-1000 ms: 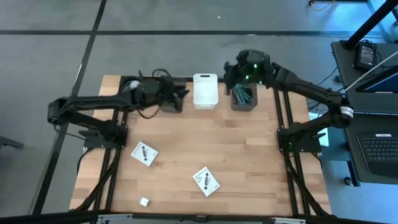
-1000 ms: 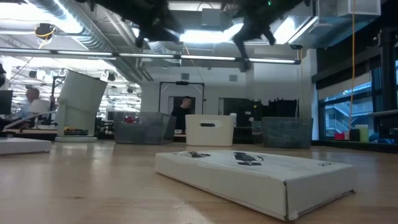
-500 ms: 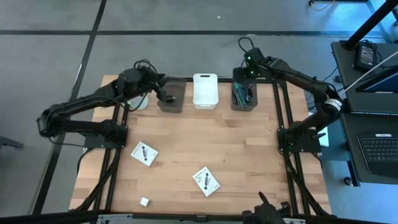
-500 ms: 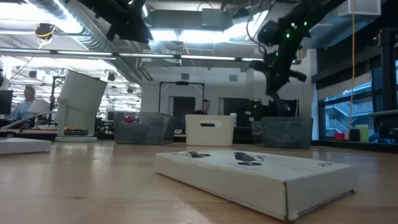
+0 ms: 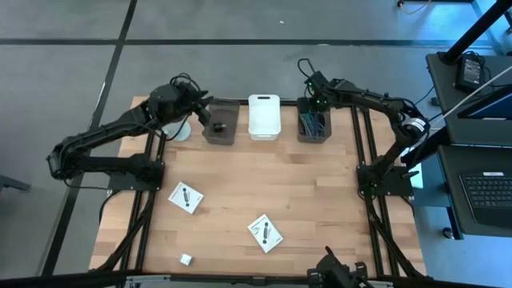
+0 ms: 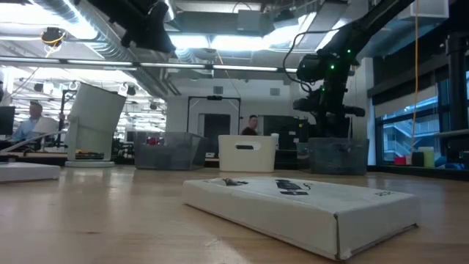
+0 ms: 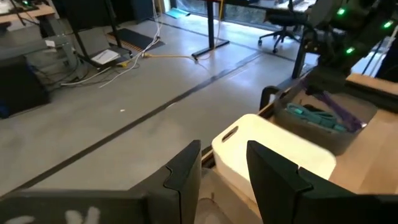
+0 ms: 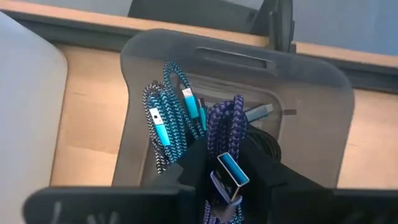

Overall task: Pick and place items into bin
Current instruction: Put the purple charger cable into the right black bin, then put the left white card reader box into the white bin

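Two white square packets with black marks [image 5: 186, 197] [image 5: 265, 232] lie flat on the wooden table, and a tiny white cube [image 5: 186, 259] sits near the near edge. My right gripper [image 5: 314, 106] is low over the right grey bin [image 5: 313, 128], shut on a purple braided cable [image 8: 225, 124]; teal cables [image 8: 163, 124] lie in that bin. My left gripper [image 5: 210, 117] hovers open over the left grey bin [image 5: 221, 128], with nothing between its fingers [image 7: 184, 174]. The tiny black piece lies in the left grey bin. My right gripper pinches the purple braided cable between its two fingers, right by the blue USB plug [image 8: 230, 171]. The fingers come from above, pointing down into the right grey bin. The braid runs on from the hold down among the teal cables in the bin.
A white bin [image 5: 264, 116] stands between the two grey bins along the far edge. A white cup-like cylinder [image 5: 178, 128] stands left of the left grey bin. One packet [image 6: 293, 202] lies close before the low camera. People show in the room beyond.
My right gripper has come down from high above the far edge toward the right grey bin and now stands just over it. My left arm has drawn back a little toward the table's left, its gripper still over the left grey bin.
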`<action>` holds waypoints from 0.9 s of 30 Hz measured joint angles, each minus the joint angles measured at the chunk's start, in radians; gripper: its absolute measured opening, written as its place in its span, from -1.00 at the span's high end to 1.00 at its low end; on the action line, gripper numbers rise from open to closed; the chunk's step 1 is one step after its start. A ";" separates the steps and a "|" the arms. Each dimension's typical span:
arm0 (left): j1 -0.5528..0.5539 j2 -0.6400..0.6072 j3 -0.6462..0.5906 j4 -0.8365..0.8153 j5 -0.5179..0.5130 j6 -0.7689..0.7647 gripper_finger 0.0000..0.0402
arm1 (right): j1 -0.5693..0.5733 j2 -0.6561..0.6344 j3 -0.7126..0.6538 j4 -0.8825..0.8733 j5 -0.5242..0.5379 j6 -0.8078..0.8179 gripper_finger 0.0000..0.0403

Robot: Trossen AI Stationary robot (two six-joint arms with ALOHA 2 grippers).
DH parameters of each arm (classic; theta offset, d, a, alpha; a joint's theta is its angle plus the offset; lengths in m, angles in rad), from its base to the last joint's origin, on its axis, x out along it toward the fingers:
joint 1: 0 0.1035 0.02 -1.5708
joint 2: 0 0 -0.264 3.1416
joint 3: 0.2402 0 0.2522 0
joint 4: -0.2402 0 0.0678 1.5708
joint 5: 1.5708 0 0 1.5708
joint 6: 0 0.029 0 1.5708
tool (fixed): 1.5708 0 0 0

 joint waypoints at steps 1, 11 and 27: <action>0.004 0.000 0.000 -0.007 0.000 0.012 0.39 | 0.000 0.001 0.000 -0.002 -0.002 0.001 0.64; 0.034 0.000 0.000 -0.022 0.007 0.038 0.39 | -0.015 0.001 0.000 -0.007 -0.025 0.024 0.62; 0.038 0.000 0.000 -0.032 0.014 0.067 0.40 | -0.018 0.001 0.000 -0.018 -0.041 0.020 0.10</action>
